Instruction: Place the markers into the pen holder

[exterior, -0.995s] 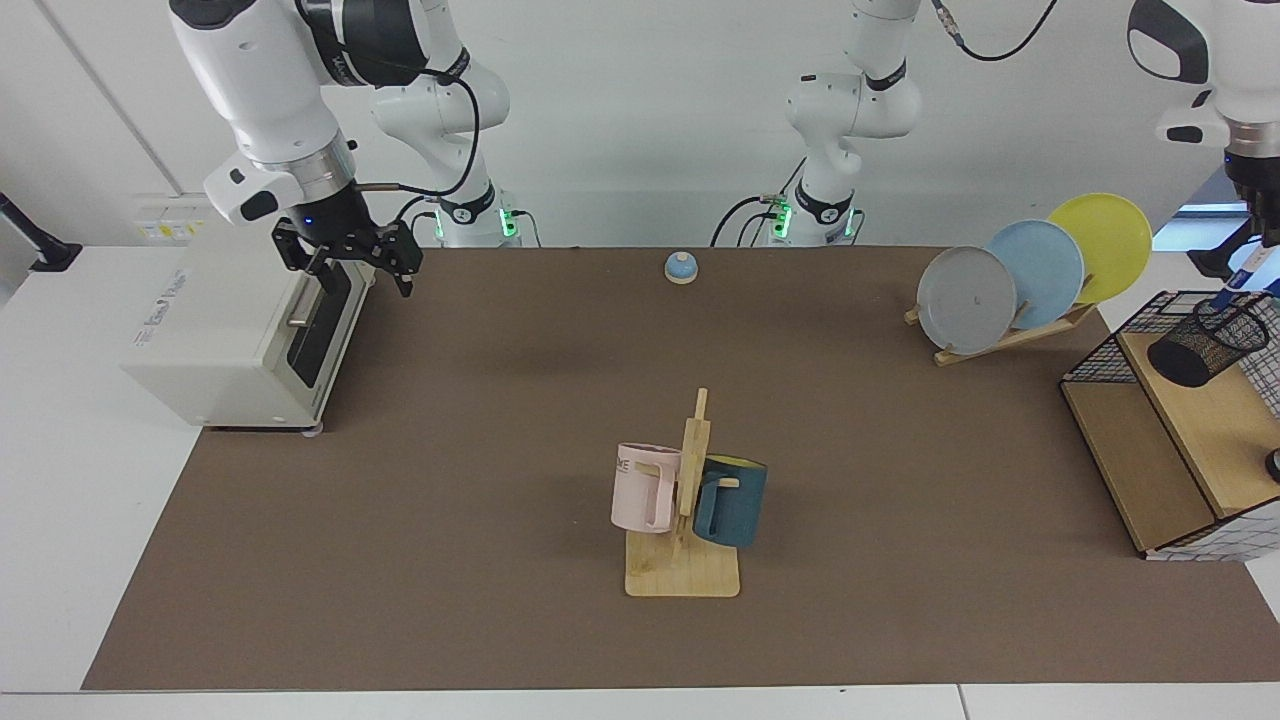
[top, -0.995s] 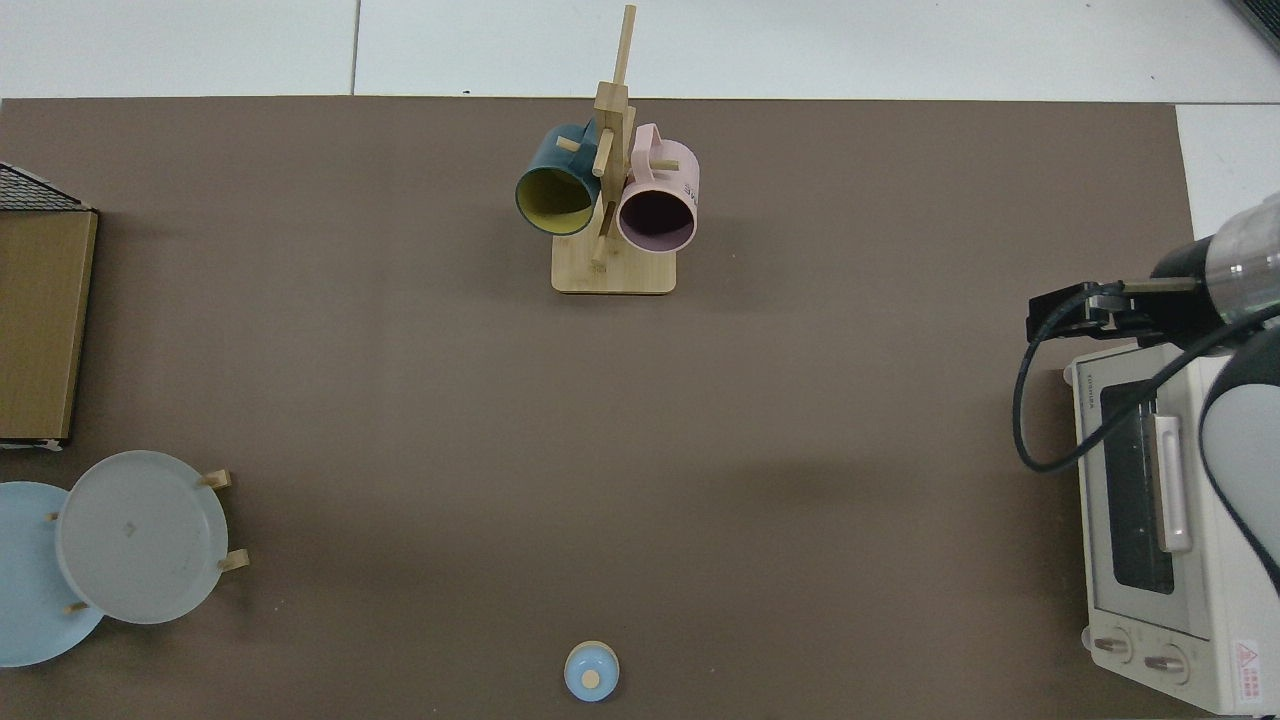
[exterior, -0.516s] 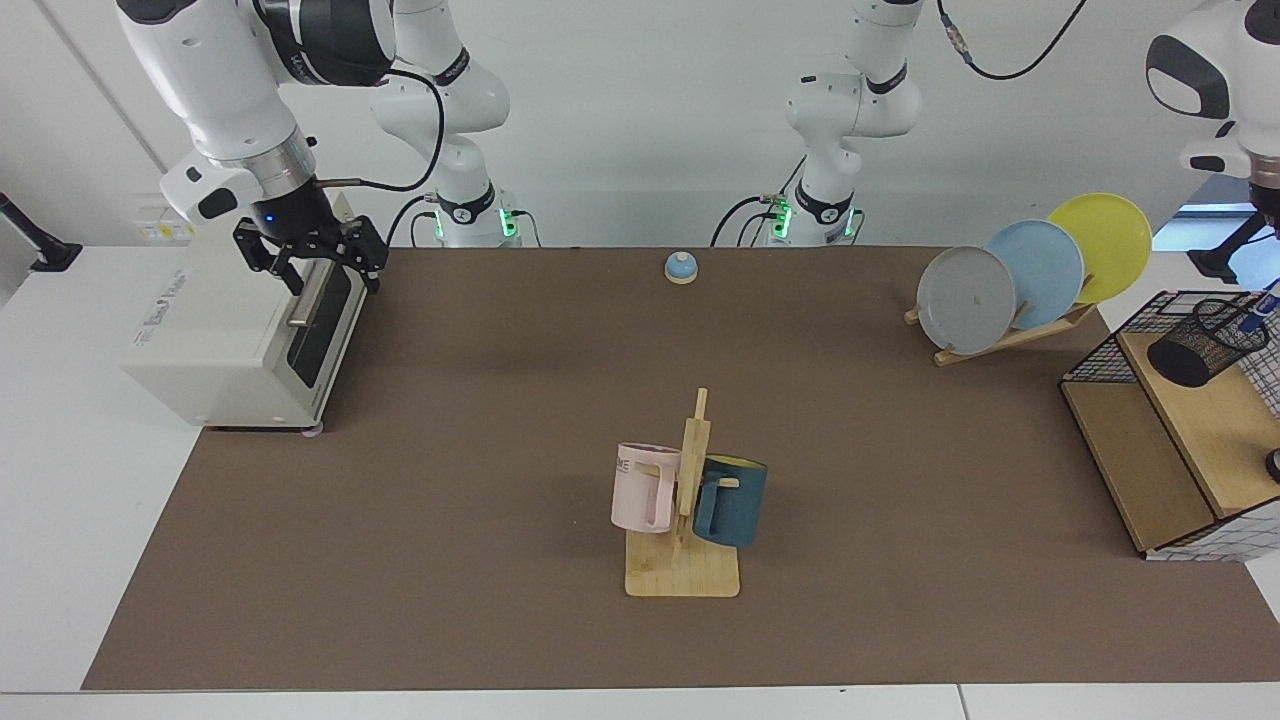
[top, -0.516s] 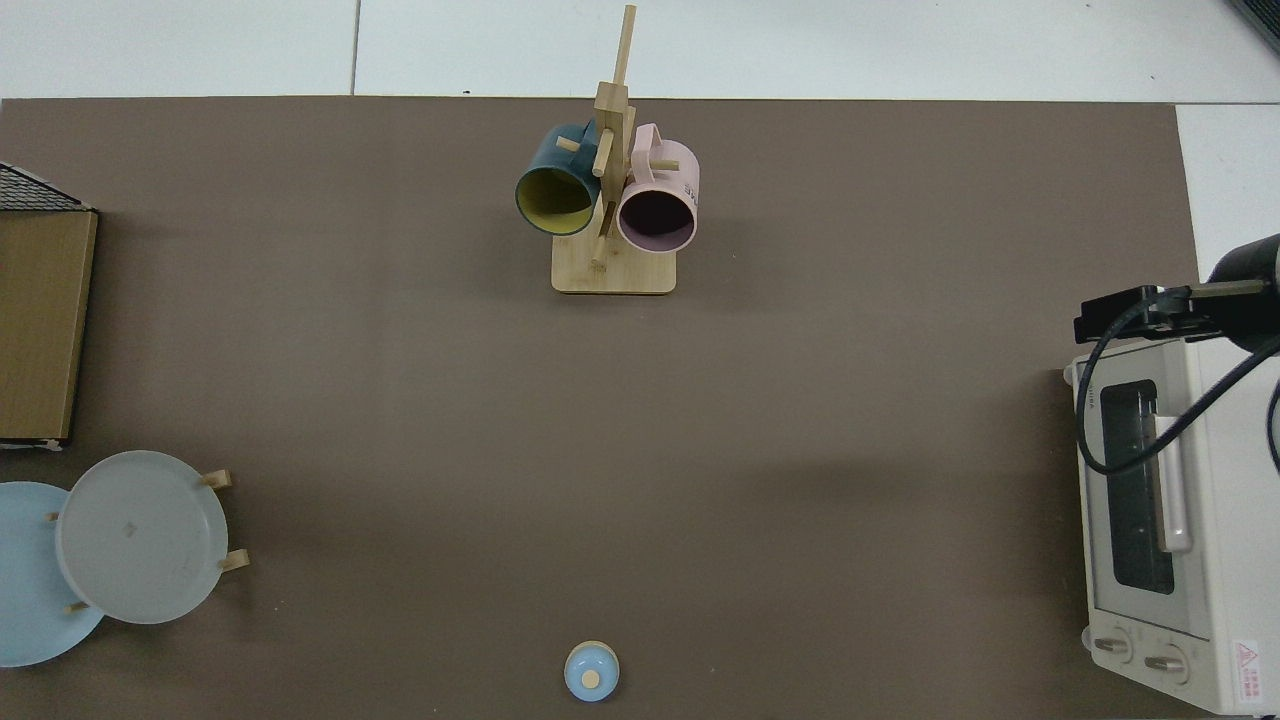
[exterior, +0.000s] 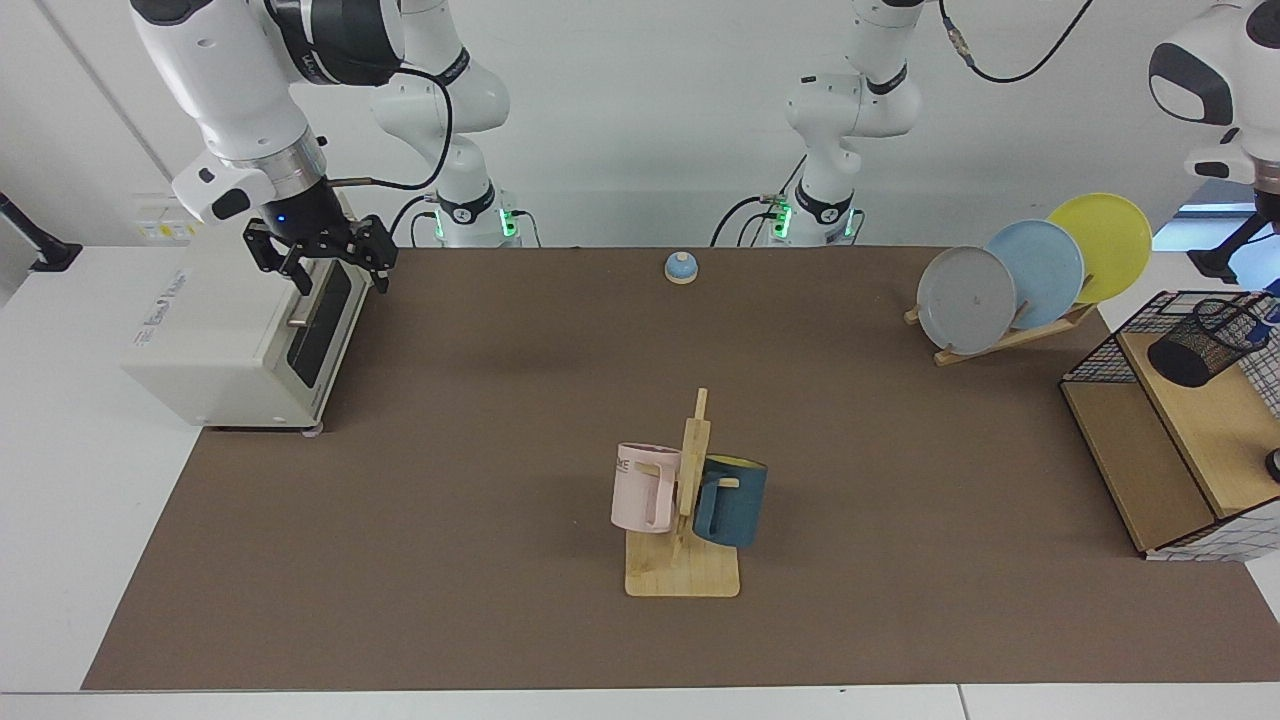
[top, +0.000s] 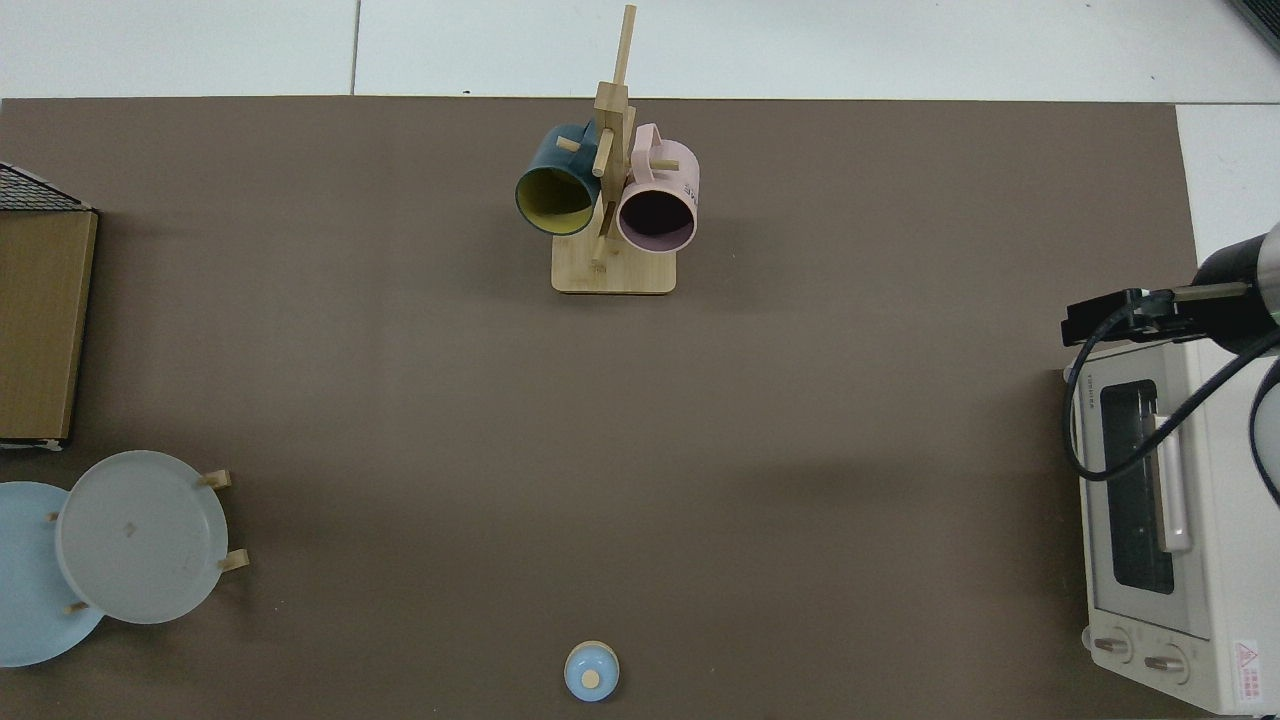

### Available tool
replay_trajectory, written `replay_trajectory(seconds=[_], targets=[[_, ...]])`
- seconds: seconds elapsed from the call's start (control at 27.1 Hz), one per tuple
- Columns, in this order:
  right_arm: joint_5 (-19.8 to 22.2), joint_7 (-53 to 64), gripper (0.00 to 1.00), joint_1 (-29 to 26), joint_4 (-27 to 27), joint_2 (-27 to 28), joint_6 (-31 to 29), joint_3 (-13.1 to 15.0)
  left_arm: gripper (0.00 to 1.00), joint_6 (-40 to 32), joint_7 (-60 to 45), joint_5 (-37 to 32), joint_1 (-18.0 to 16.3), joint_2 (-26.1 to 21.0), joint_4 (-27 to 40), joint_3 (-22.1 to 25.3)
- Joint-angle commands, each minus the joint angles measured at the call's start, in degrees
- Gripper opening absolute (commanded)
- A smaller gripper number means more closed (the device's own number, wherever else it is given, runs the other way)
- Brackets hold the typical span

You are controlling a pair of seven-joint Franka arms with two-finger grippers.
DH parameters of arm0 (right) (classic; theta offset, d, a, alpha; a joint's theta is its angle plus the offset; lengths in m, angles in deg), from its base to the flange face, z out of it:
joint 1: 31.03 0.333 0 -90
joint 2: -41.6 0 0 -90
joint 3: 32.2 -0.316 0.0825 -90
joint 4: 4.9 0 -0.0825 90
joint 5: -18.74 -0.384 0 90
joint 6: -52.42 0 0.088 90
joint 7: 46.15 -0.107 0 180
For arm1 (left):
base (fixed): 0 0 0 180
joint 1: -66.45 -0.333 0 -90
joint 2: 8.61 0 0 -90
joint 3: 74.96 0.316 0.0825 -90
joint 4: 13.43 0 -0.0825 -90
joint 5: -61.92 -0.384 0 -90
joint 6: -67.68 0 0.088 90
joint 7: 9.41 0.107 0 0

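Note:
The black mesh pen holder (exterior: 1205, 345) stands on the upper wooden shelf of the wire rack (exterior: 1150, 440) at the right edge of the facing view. A blue tip of the marker (exterior: 1271, 308) shows at its rim; the rest is hidden. My left gripper (exterior: 1272, 208) holds the marker above the holder, cut off by the frame edge. My right gripper (exterior: 315, 265) is open and holds nothing, just above the front of the toaster oven (exterior: 230, 330). The top view shows the same right gripper (top: 1078, 325) by the oven (top: 1170, 530), but not the holder or marker.
A wooden mug tree (exterior: 685, 520) with a pink mug (exterior: 643, 487) and a teal mug (exterior: 733, 500) stands mid-table near the front. A plate rack (exterior: 1010, 285) holds three plates at the back right. A small blue bell (exterior: 681, 267) sits at the back.
My left gripper has shifted sideways and dipped a little, and it still holds the marker. My right gripper has shifted sideways to the oven's front.

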Motion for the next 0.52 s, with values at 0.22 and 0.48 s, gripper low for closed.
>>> replay_trajectory(seconds=[0.22,0.48], targets=[[0.1,1.1,1.00,-0.3,-1.1,-1.3,1.0,-0.1,0.00,-0.1,1.5,2.7,-0.8,-0.5,3.0,1.6],[0.1,1.1,1.00,-0.3,-1.1,-1.3,0.9,-0.1,0.30,-0.2,-3.3,6.5,-0.8,-0.5,3.4,2.0]])
